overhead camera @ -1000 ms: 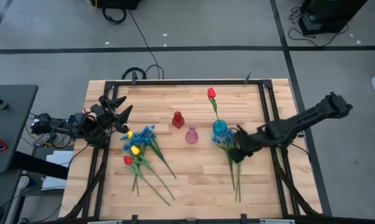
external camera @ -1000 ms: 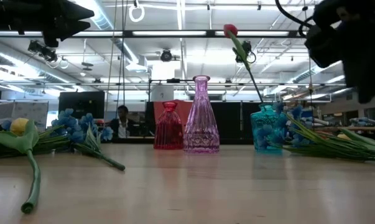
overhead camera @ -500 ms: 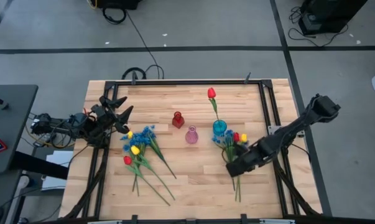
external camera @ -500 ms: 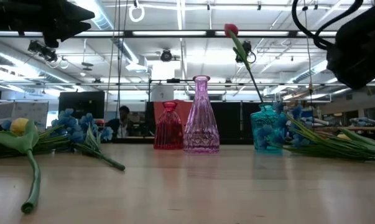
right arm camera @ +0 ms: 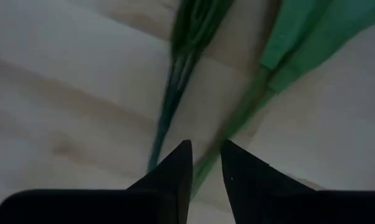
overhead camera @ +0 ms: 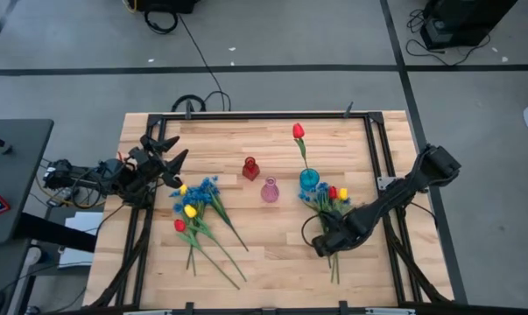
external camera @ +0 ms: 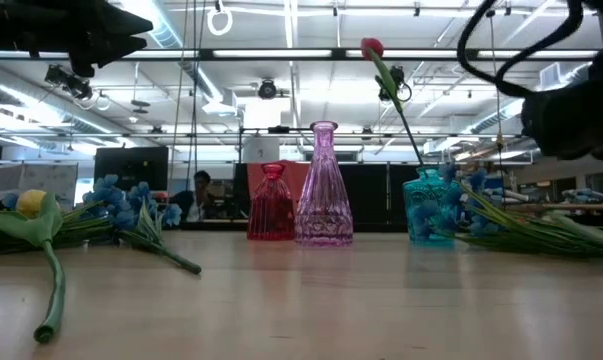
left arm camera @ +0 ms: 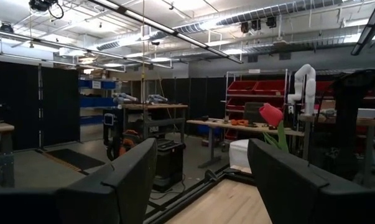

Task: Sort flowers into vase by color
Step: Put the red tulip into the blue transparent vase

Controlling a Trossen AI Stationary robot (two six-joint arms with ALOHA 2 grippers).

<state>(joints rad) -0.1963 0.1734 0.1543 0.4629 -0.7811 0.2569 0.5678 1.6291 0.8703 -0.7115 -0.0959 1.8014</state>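
A red tulip (overhead camera: 298,131) stands in the blue vase (overhead camera: 309,180); its stem sticks into the vase's mouth. Beside that vase stand a pink vase (overhead camera: 270,190) and a red vase (overhead camera: 250,168). One bunch of flowers (overhead camera: 198,214) lies on the table at the left. A second bunch (overhead camera: 334,206), with red and yellow tulips and blue blossoms, lies at the right. My right gripper (overhead camera: 325,246) points down over that bunch's stems (right arm camera: 175,93), its fingertips a narrow gap apart (right arm camera: 206,163). My left gripper (overhead camera: 165,153) waits open at the table's left edge. My right gripper comes from above, pointing down, over the middle of the stems of the right bunch. A green stem (right arm camera: 237,121) runs toward the narrow gap between its fingertips. I cannot tell whether the fingers touch it.
The three vases stand close together at mid table. A black frame (overhead camera: 369,140) runs along the table's edges. Bare wood (overhead camera: 272,245) lies between the two bunches, toward the near edge.
My right gripper has gone toward the table's near edge and down, along the right bunch from its flower heads to its stems, turning to point down. The red and yellow tulip heads that it covered now show. The flowers have stayed in place.
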